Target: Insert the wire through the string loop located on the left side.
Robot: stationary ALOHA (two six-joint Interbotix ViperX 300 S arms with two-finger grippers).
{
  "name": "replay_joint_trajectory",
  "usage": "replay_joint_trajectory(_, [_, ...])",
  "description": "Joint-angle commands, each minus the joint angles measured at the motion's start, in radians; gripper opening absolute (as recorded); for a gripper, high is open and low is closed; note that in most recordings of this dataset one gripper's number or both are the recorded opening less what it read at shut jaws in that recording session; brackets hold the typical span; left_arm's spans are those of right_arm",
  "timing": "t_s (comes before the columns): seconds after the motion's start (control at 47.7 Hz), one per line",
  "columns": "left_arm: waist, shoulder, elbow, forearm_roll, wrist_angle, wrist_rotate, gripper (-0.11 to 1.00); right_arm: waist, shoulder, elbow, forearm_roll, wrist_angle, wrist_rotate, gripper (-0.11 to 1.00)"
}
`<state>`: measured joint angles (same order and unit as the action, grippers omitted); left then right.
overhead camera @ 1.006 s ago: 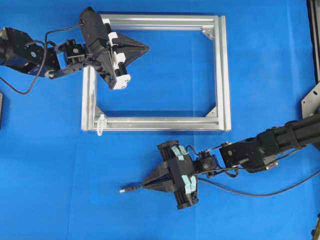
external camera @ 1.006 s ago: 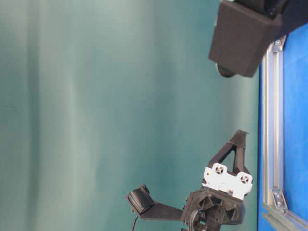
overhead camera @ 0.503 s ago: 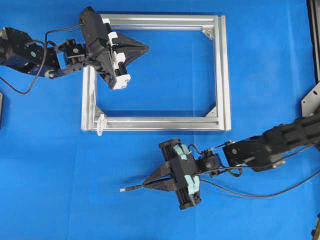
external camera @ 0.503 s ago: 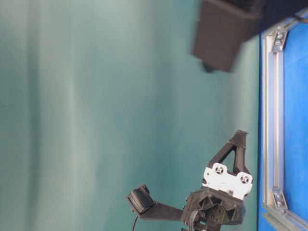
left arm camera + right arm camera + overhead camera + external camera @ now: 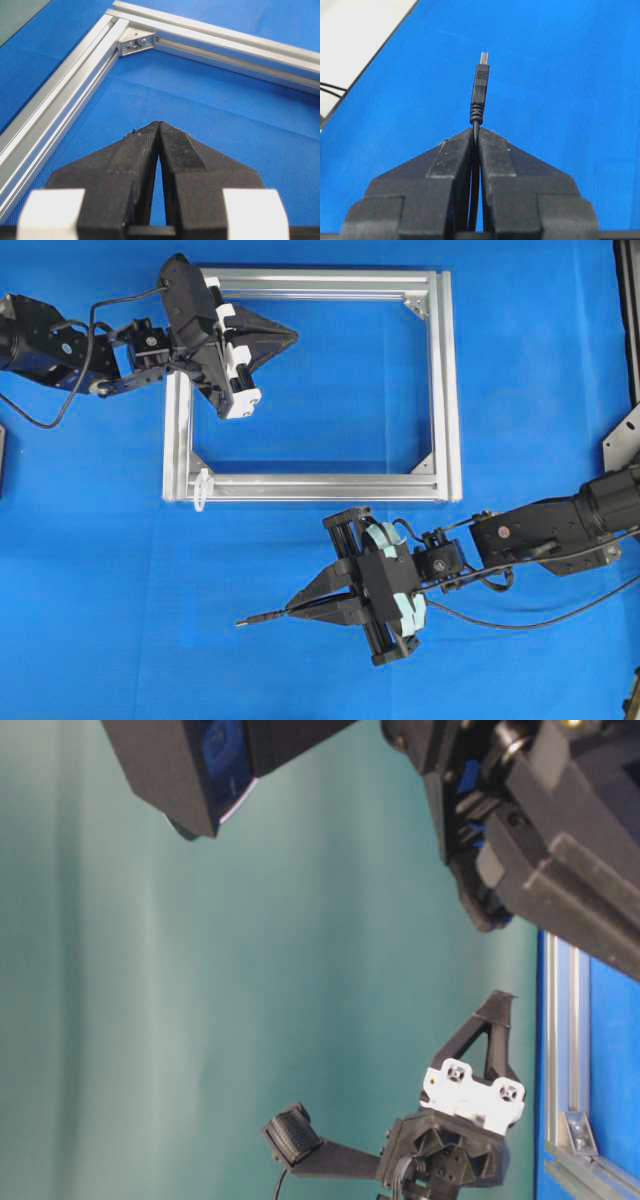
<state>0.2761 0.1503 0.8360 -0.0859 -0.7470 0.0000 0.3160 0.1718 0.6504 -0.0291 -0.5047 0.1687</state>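
Observation:
My right gripper (image 5: 292, 612) is shut on the wire (image 5: 262, 618), a thin black cable whose plug tip (image 5: 480, 85) sticks out past the fingertips and points left. It hovers over the blue mat, below and to the right of the string loop (image 5: 201, 486). That small whitish loop hangs at the front left corner of the silver frame (image 5: 445, 390). My left gripper (image 5: 293, 337) is shut on nothing, fingertips touching (image 5: 158, 125), over the inside of the frame near its top left.
A corner bracket (image 5: 136, 42) sits in the frame's far corner in the left wrist view. The wire's slack (image 5: 520, 625) trails right under the right arm. A metal bracket (image 5: 622, 445) lies at the mat's right edge.
The right gripper has lifted and rolled while holding the wire, its plug tip staying near the same spot. It now fills the top of the table-level view. The left arm has not moved.

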Motion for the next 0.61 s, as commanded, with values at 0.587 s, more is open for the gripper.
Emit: replay_joint_trajectory(0.587, [0.0, -0.035, -0.014, 0.002, -0.005, -0.002, 0.0, 0.012, -0.034, -0.003, 0.0, 0.002, 0.0, 0.02])
